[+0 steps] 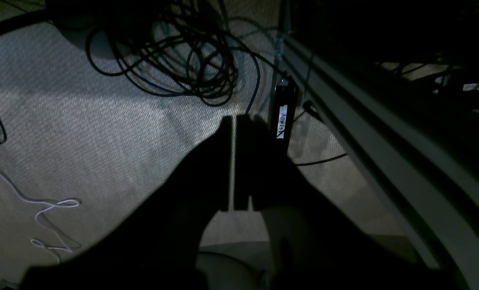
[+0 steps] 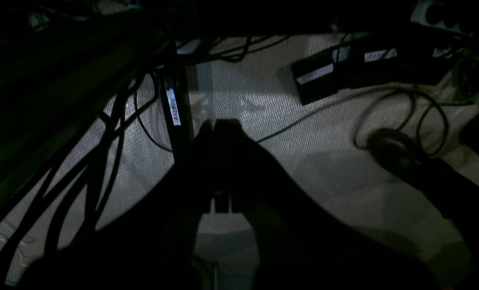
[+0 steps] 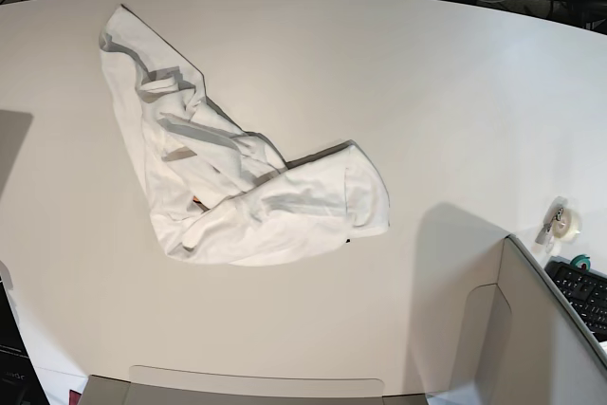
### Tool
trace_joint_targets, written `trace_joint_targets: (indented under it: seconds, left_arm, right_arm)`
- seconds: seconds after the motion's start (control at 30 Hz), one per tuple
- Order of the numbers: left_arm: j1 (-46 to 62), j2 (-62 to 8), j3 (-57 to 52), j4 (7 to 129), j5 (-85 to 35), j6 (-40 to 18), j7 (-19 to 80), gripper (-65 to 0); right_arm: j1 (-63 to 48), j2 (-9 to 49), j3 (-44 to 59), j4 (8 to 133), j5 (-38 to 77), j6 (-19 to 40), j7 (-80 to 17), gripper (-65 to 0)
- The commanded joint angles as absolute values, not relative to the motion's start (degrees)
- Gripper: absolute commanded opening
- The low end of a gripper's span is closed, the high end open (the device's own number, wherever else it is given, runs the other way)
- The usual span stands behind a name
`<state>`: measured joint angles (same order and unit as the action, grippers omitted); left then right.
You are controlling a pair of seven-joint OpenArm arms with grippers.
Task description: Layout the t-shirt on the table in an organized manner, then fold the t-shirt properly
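T-shirt: white cotton t-shirt [image 3: 242, 192], soft, crumpled in a bent heap, left of centre on the table
Table: smooth off-white table [image 3: 427, 92], curved far edge
Left gripper [image 1: 235, 125]: pressed together, empty, above woven carpet
Right gripper [image 2: 217, 127]: pressed together, empty

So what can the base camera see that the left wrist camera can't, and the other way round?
Only the base view shows the t-shirt, crumpled on the table, with a tape roll and keyboard at the right. Only the left wrist view shows the left gripper close up, shut, pointing at carpeted floor with coiled black cables and a labelled black box. They share only the left gripper; the ends of both arms appear at the top edge of the base view.
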<state>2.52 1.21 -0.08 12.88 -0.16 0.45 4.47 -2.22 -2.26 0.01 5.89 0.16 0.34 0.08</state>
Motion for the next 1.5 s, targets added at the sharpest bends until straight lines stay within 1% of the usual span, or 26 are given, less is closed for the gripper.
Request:
trace_joint_targets:
  seconds: [0.0,0.23,0.3,0.47,0.57,0.8,0.97,1.1,1.3,1.47]
  left_arm:
    - [2.4,1.2,-0.2,13.1,-0.1,0.4,4.0,-65.0]
    - [2.7,1.3,-0.2,13.2,-0.1,0.4,4.0,-65.0]
    - [3.9,1.3,-0.2,14.5,-0.1,0.4,4.0,-65.0]
    - [12.2,1.3,0.2,26.8,-0.1,0.4,4.6,-65.0]
    - [17.2,1.3,0.2,34.2,-0.1,0.3,4.7,-65.0]
    - [26.0,1.5,0.2,45.5,-0.1,0.3,5.0,-65.0]
    - [32.6,2.3,0.2,55.3,-0.6,0.3,8.2,-65.0]
    - [37.5,2.3,1.0,63.0,-4.9,0.3,10.6,-65.0]
    - [45.4,0.0,6.5,76.6,-11.0,0.3,13.2,-65.0]
    - [51.2,-3.5,10.5,88.3,-13.2,0.3,15.5,-65.0]
  right_arm:
    - [-2.5,-2.5,-0.1,5.9,0.2,0.2,0.5,-64.8]
    - [-3.7,-2.0,0.2,6.1,0.5,0.2,0.5,-65.0]
    - [-5.7,-2.0,0.0,9.2,0.2,0.1,0.5,-65.0]
    - [-15.8,-1.4,0.0,24.2,0.1,-0.3,0.1,-65.0]
    - [-19.9,-0.3,-0.1,29.5,0.1,-0.3,0.1,-65.0]
    - [-28.4,1.0,-0.1,40.5,0.1,-0.3,0.3,-65.0]
    - [-35.3,3.2,-0.1,52.0,0.1,-0.3,0.1,-65.0]
    - [-41.0,4.4,0.2,60.6,0.1,-0.3,0.1,-65.0]
    - [-50.1,6.1,0.2,74.8,0.1,-0.3,0.1,-65.0]
    - [-56.4,6.3,0.4,86.5,0.1,-0.3,0.1,-65.0]
